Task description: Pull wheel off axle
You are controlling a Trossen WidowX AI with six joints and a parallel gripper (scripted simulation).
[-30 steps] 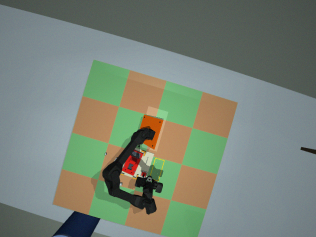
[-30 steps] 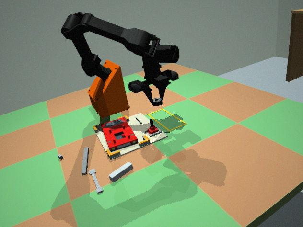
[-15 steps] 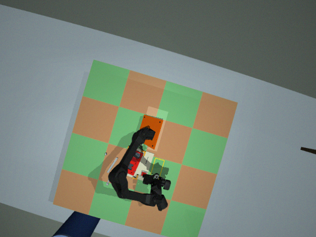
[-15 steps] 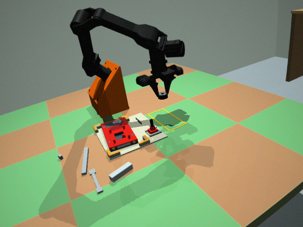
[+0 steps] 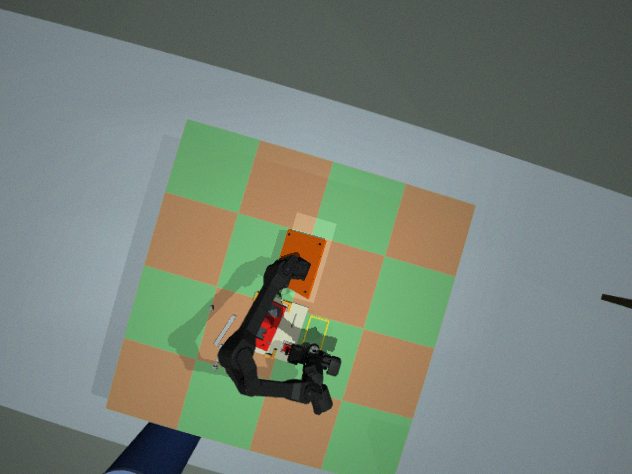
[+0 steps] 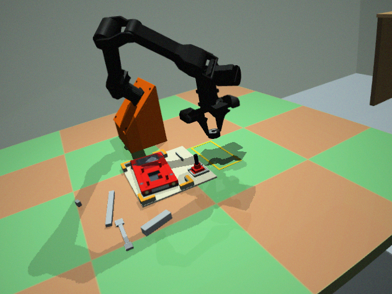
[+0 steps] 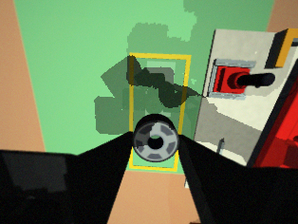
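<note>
The dark wheel with a grey spoked face (image 6: 214,134) (image 7: 156,155) is held between the fingertips of my gripper (image 5: 313,349) (image 6: 214,131) (image 7: 155,138). The gripper is shut on it, high above the table. The yellow outline of the marked area (image 5: 320,318) (image 6: 231,164) (image 7: 160,56) lies flat on a green tile. In the wrist view the wheel overlaps the lower part of that outline. The upright black axle (image 6: 196,159) (image 7: 258,79) stands bare on its red base, apart from the wheel.
A cream board (image 6: 207,178) (image 7: 228,43) carries the axle base, a red car body (image 6: 158,173) and orange corner brackets. A thin grey pin (image 6: 179,155) also stands out on it. Grey bars (image 6: 110,208) (image 6: 156,222) lie beside the board. The orange arm mount (image 5: 303,244) (image 6: 155,120) stands behind it.
</note>
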